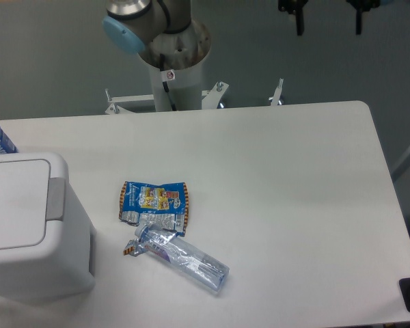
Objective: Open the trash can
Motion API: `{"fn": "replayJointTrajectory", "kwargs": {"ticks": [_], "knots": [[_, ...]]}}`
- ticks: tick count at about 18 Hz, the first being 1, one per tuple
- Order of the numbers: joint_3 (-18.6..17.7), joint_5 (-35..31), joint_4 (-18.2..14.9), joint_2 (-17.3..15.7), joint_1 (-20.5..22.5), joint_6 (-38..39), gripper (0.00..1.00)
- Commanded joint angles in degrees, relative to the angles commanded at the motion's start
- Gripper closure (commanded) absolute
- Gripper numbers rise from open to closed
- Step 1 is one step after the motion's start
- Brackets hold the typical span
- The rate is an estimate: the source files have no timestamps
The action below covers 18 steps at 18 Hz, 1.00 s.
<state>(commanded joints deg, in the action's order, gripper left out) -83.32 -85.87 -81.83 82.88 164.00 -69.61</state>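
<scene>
At the top edge, 2 dark fingers [300,17] of the gripper [329,15] hang down, well apart from each other, so the jaws stand wide and hold nothing. The arm base [171,48] stands behind the white table [294,205]. The trash can [27,229] sits at the left side, lid shut. Just beside it lie a blue wrapper [154,203] and a clear wrapper [184,258], touching each other.

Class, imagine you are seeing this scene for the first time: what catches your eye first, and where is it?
A big white trash can, lid shut, fills the lower left. Beside it on the white table lie a blue snack wrapper and a clear crumpled wrapper. The hand hangs at the top right.
</scene>
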Motion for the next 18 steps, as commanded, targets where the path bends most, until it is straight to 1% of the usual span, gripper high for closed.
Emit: {"fn": "replayJointTrajectory", "kwargs": {"ticks": [8, 12, 15, 18], "knots": [[-0.2, -0.3, 0.0, 0.0, -0.2, 1.5, 0.00], [-1.1, -1.1, 0.1, -0.3, -0.5, 6.8, 0.00], [-1.1, -1.1, 0.2, -0.3, -0.8, 9.0, 0.00], [-1.1, -1.0, 0.1, -0.3, -2.4, 12.0, 0.00]]}}
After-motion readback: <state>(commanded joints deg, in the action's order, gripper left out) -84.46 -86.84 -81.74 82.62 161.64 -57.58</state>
